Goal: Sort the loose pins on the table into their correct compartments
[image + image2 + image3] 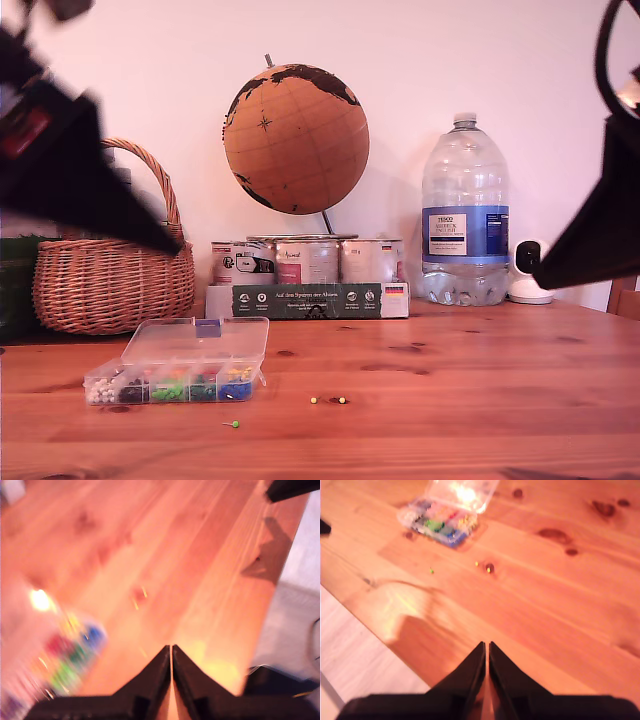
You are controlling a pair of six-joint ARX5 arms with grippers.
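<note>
The orange-brown knotty pine worktop (450, 380) carries the low clear plastic organizer box (180, 372) with its lid swung open, lower left of the exterior view; its row of compartments (170, 386) shows white, black, green and blue-yellow pins. Two yellow-headed loose pins (327, 400) lie near the frame's lower centre, a green-headed loose pin (233, 424) below the box's right end. My first pincer (171, 652) and my second pincer (486, 647) are both pressed together, empty, raised above bare wood. A brown wicker basket (110, 280) stands behind, at the exterior view's left.

Knotty wood table (480, 380), clear plastic compartments (170, 385)
</note>
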